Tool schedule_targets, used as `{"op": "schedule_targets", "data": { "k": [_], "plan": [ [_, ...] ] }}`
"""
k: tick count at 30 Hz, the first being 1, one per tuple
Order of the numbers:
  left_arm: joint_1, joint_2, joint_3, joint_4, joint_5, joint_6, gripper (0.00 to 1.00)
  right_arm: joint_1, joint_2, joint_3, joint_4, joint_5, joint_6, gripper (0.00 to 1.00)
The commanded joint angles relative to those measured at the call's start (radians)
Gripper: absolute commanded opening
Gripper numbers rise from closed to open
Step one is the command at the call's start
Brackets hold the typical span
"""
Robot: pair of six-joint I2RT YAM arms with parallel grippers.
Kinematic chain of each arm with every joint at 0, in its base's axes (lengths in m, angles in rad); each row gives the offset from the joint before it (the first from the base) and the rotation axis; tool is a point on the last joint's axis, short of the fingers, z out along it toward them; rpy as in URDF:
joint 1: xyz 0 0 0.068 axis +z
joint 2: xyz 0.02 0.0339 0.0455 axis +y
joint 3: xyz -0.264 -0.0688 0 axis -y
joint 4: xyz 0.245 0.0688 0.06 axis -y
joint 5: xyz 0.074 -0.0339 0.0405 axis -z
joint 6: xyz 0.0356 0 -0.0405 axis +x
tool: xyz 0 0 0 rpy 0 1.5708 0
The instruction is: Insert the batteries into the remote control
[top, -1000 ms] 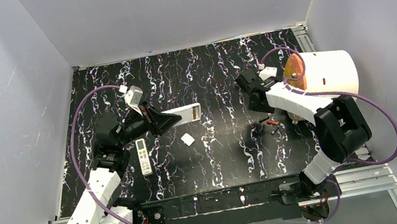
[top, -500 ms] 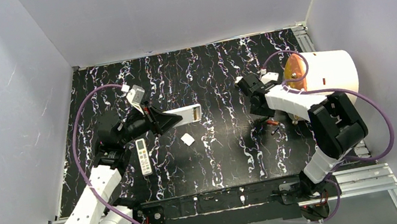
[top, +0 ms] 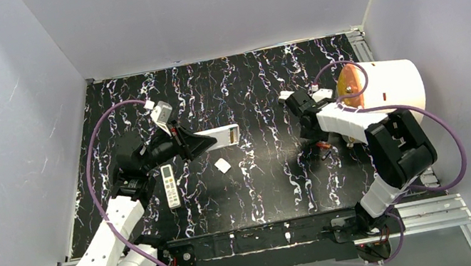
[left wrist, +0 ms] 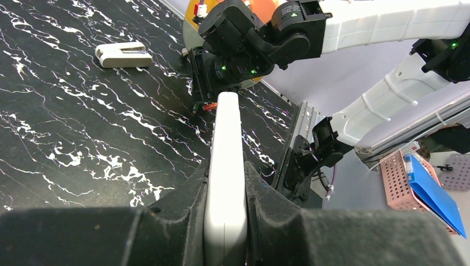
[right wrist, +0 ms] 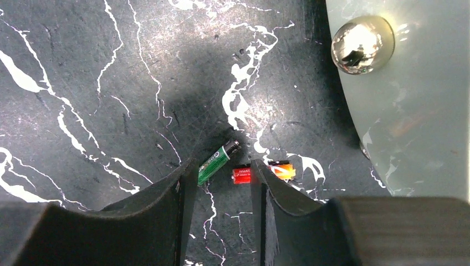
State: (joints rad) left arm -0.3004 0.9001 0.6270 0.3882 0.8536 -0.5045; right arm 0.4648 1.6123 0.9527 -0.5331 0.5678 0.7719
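the left gripper [left wrist: 226,188] is clamped on the white remote control [left wrist: 227,133] and holds it on edge above the black marbled worktop [top: 264,193]. the free end of the remote control points across toward the right arm. in the top view it sticks out of the gripper to the right, over the left half of the worktop. a second remote [top: 170,186] lies flat on the worktop near the left arm. a small white piece [top: 222,165] lies just to its right, apart from both remotes.

the right gripper [right wrist: 221,180] hangs low over the batteries [top: 324,145], its jaws partly apart and gripping nothing. in the right wrist view the green-and-black battery [right wrist: 217,161] lies aslant on the worktop in the gap. its lower end is just beside the finger [right wrist: 183,194] on the left of that view. the red battery [right wrist: 242,175] lies next to it and passes under the tip of the other finger, so its yellow-orange end shows on the far side. whether either finger touches a battery cannot be told.

the two batteries lie close together, not touching, on the right half of the worktop. they are near the white container [top: 391,89], which lies on its side. its round end face, with a shiny knob [right wrist: 363,44], sits just beyond them. a white stapler [left wrist: 123,54] lies farther off on the worktop in the left wrist view.
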Motion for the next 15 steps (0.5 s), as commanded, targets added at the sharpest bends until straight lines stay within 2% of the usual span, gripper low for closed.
{"op": "schedule_targets", "data": {
  "k": [1, 8, 15],
  "plan": [
    [0.006, -0.007, 0.017, 0.02, 0.021, 0.008, 0.0, -0.008, -0.038, -0.001, 0.005, -0.011, -0.034, 0.48],
    [0.006, -0.003, 0.016, 0.019, 0.02, 0.009, 0.0, -0.008, -0.138, 0.005, -0.077, 0.024, -0.072, 0.51],
    [0.006, -0.008, 0.015, 0.02, 0.017, 0.007, 0.0, -0.007, -0.166, -0.068, -0.167, 0.033, 0.056, 0.45]
  ]
}}
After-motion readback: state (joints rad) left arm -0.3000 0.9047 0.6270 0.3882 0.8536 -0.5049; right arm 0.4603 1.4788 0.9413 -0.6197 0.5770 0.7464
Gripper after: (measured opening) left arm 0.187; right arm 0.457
